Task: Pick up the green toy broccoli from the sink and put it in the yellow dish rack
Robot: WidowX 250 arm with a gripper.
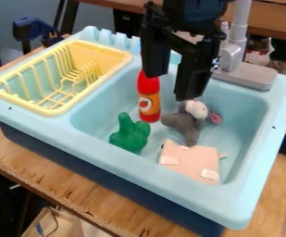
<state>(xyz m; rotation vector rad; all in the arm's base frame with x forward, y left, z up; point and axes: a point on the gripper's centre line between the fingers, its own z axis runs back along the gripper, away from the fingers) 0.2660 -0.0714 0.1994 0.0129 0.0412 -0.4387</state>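
A red plastic bottle (149, 88) and a grey plush toy (181, 121) are in the pale-blue plastic sink (86, 152), just below the spread fingers of the black gripper (170, 86). Nearer are a green soft toy (131, 134), left, and a flat pink toy (191, 160), right.

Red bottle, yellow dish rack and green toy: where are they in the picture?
Red bottle (149, 87), camera view: its upper body.
Yellow dish rack (50, 112), camera view: its near rim.
Green toy (130, 138), camera view: its lower part.
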